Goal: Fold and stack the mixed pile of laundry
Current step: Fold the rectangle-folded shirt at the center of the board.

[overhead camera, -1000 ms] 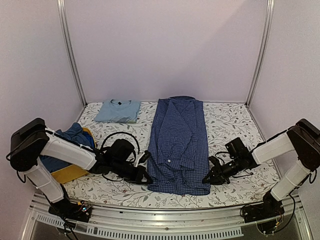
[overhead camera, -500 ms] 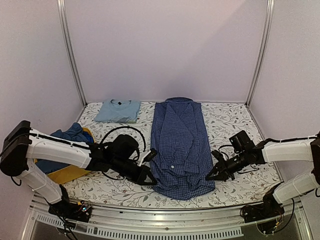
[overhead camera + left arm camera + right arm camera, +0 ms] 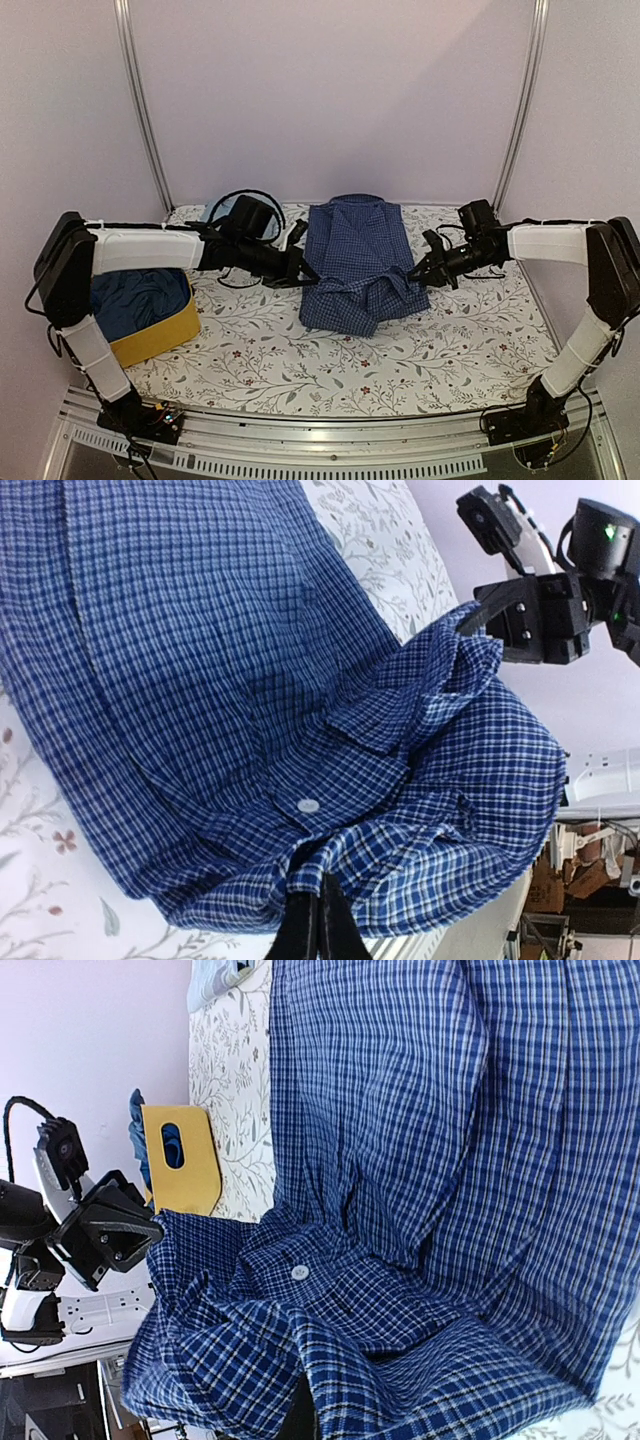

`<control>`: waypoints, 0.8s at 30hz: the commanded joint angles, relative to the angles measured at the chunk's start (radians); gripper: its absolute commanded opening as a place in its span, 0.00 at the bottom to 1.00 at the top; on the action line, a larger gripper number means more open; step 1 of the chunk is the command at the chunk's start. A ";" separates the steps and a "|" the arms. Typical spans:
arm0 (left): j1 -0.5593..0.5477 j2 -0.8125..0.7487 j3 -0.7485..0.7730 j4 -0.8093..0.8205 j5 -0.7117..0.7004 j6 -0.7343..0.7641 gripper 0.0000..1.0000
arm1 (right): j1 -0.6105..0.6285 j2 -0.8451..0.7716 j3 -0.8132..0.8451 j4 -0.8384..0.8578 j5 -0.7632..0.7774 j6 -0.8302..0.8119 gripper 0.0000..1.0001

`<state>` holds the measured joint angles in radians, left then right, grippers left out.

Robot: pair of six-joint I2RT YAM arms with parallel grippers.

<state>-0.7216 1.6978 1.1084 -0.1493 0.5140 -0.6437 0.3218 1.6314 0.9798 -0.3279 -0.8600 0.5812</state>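
Observation:
The navy-and-white checked shirt (image 3: 358, 262) lies in the middle of the table, collar at the back. Its near hem is lifted and doubled back over its middle. My left gripper (image 3: 300, 273) is shut on the hem's left corner, and its closed fingers pinch the fabric in the left wrist view (image 3: 312, 905). My right gripper (image 3: 420, 276) is shut on the right corner; in the right wrist view the shirt (image 3: 420, 1160) drapes over and hides most of its fingers. A folded light blue T-shirt (image 3: 208, 213) lies at the back left, mostly hidden behind my left arm.
A yellow fabric basket (image 3: 160, 338) stands at the left edge with dark blue and teal clothes (image 3: 135, 298) inside. The floral table cover (image 3: 400, 360) spans the table. Metal frame posts stand at the back corners.
Both grippers have moved from the near edge toward the back, carrying the shirt's bottom hem up and over its middle. The shirt is now about two thirds of its earlier length.

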 commanded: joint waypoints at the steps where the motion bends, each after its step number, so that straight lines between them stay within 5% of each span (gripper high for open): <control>1: 0.092 0.113 0.132 -0.030 0.036 0.035 0.00 | -0.060 0.123 0.128 -0.030 -0.044 -0.062 0.00; 17: 0.252 0.615 0.704 -0.061 0.085 0.013 0.00 | -0.191 0.642 0.711 -0.081 -0.161 -0.076 0.00; 24: 0.274 0.745 0.823 -0.059 0.085 -0.011 0.00 | -0.210 0.802 0.856 -0.079 -0.198 -0.053 0.00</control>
<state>-0.4671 2.3917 1.8759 -0.1982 0.5911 -0.6434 0.1219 2.3592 1.7657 -0.4007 -1.0149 0.5194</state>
